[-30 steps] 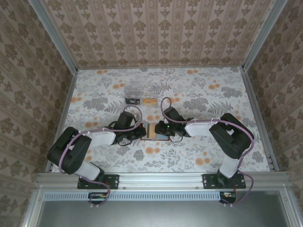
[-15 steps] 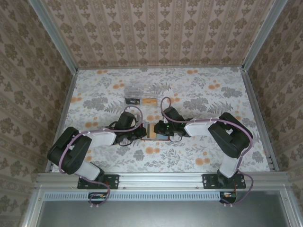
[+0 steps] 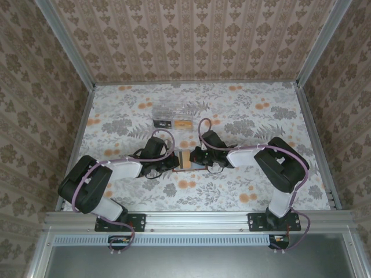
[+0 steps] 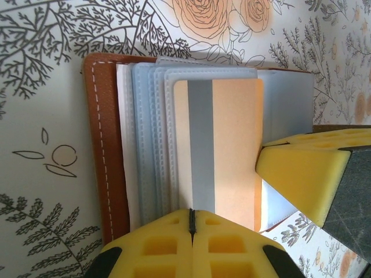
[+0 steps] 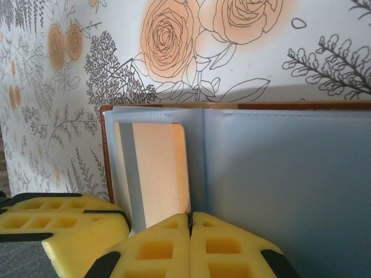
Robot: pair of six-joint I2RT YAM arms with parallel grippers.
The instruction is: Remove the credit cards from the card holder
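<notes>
The card holder [image 3: 186,160] lies open and flat on the flower-print table [image 3: 243,110], at mid-table between the two arms. In the left wrist view its brown stitched rim [image 4: 95,145] frames a fan of clear blue-grey sleeves, and an orange card with a grey stripe [image 4: 223,150] sits on top of them. The left gripper [image 4: 192,223] is at the near edge of the holder, its yellow pads [image 4: 232,249] pressed together with a thin seam between them. The lower edge of the card runs in under the pads. Whether a sleeve or the card is nipped there cannot be told. The right gripper [image 5: 189,229] is likewise clenched, pad against pad, at the fold between the card's sleeve and the wide blue-grey inner face [image 5: 284,179]. The orange card [image 5: 159,174] stands just left of that fold. Towards the back of the table stands a clear plastic box [image 3: 174,110], with a dark card [image 3: 162,123] and an orange card [image 3: 184,124] lying inside it, in its front part.
</notes>
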